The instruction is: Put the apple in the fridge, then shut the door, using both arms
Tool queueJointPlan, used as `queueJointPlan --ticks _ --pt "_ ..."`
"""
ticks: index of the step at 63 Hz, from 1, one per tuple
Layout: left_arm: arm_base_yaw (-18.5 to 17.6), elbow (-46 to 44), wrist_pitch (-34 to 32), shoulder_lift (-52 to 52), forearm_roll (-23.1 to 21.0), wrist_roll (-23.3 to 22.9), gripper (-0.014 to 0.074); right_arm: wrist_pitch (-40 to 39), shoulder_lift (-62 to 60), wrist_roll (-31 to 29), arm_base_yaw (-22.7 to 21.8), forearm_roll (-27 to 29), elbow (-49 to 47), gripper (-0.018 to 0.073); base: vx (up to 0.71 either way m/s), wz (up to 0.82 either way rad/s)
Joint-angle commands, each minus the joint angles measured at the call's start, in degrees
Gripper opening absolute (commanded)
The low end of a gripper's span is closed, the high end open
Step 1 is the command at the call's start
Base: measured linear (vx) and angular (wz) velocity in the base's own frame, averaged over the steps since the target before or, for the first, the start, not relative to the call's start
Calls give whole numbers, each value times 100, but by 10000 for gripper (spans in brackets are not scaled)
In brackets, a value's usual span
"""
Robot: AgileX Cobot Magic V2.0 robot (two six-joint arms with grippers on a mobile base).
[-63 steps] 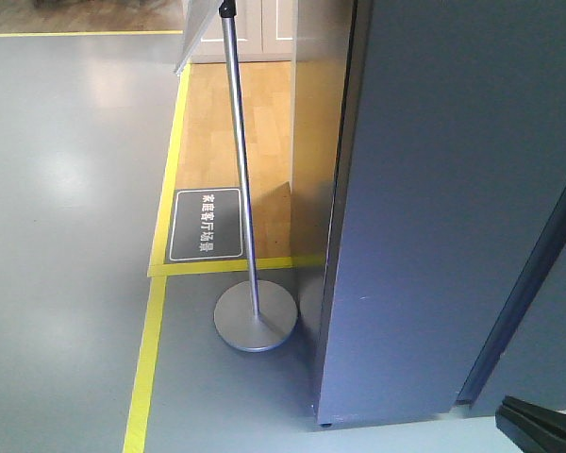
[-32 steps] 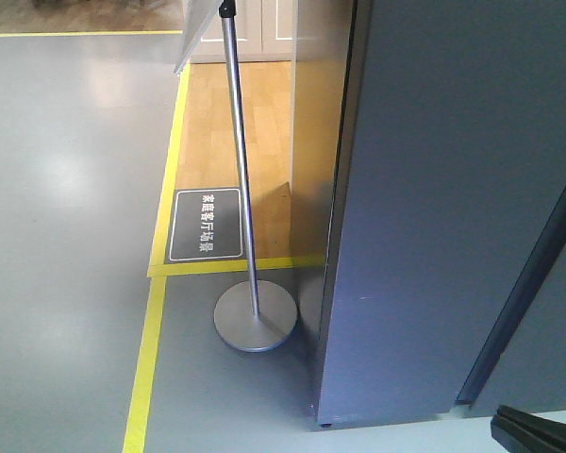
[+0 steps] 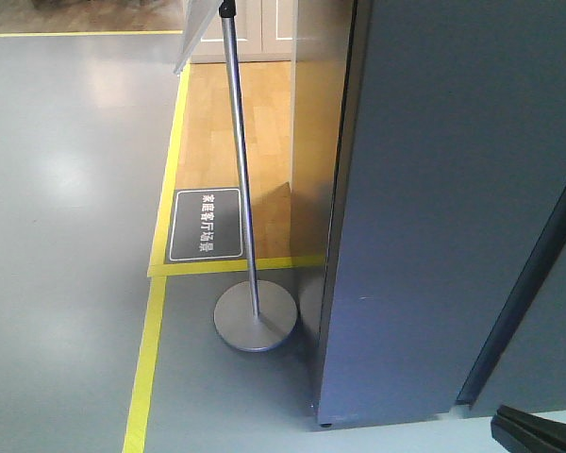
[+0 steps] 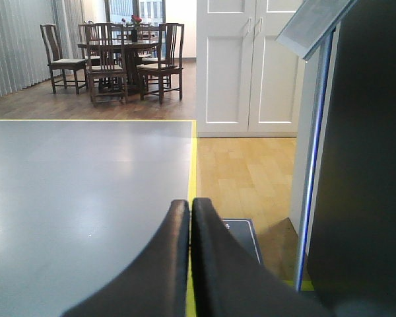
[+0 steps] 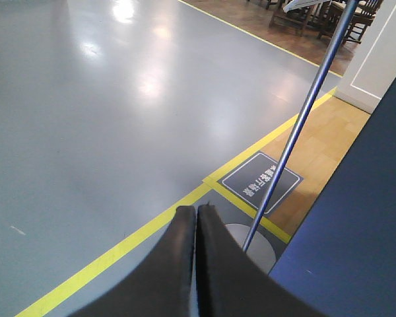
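- The fridge fills the right of the front view, showing only its dark grey outside; the apple is out of sight.
- Left claw is clenched, empty, fingers pressed together.
- Right claw is likewise clenched on nothing.
- A sign stand sits on the grey floor, just left of the fridge.

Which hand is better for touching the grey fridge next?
Probably right: the fridge stands rightward in the front view, close beside the shut, empty right hand. Left hand is shut too.
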Motion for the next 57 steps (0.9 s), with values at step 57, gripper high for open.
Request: queueJointPlan --ticks 57 --pt "5 162 -451 -94 -31 -62 -8 -126 77 -47 223 338 -130 -4 0 0"
